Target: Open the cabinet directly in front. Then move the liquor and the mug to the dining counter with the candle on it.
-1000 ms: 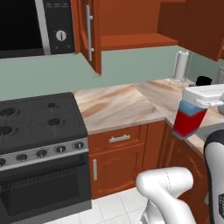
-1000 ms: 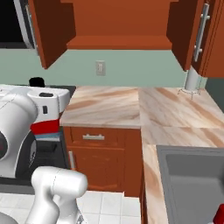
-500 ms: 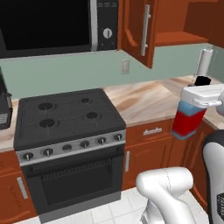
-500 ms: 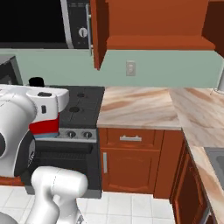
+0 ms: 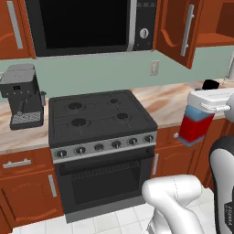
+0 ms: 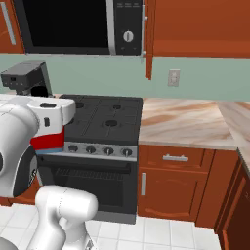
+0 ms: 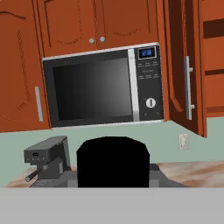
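The liquor, a squarish bottle with a blue upper body and a red lower part, hangs under my white hand with my gripper shut on its top. In the right base view the liquor sits low beside the arm, under my gripper. Its black cap rises at the bottom of the hand view. The cabinet stands open at the upper right, its door swung out and a bare shelf behind it. The mug, the dining counter and the candle are out of view.
A black stove with an oven stands straight ahead, under a microwave. A grey coffee machine sits on the worktop to its left. Marble worktop with drawers below runs off to the right.
The whole picture has slid to the right, so the base has moved; the stove and microwave now face me. The liquor stays in the gripper as before.
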